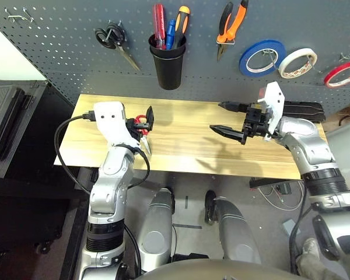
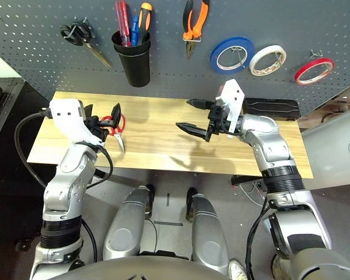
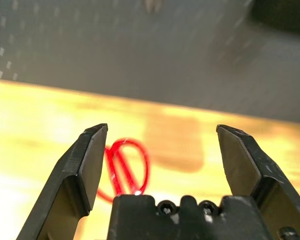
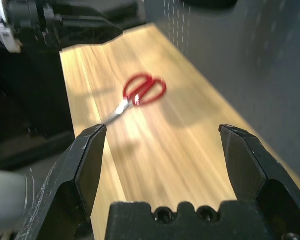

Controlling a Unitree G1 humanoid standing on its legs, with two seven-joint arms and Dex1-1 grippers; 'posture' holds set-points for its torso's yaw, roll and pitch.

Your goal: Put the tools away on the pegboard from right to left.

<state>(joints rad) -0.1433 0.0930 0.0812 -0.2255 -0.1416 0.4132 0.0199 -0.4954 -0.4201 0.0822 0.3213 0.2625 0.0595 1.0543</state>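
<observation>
Red-handled scissors [image 2: 119, 135] on the table [image 2: 163, 146], left of centre in the head view — handles toward the upper edge, blades toward the lower — close by the spread, empty left gripper [image 3: 162, 126], well apart from the equally spread, empty right gripper [image 4: 163, 127].

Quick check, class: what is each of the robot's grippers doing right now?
Left black two-fingered gripper: open, holding nothing.
Right black two-fingered gripper: open, holding nothing.

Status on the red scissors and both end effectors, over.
Both end effectors open and empty, left, right. Red scissors on table, not yet hung. Pliers and white tape up on pegboard. Nothing blocking seen.
</observation>
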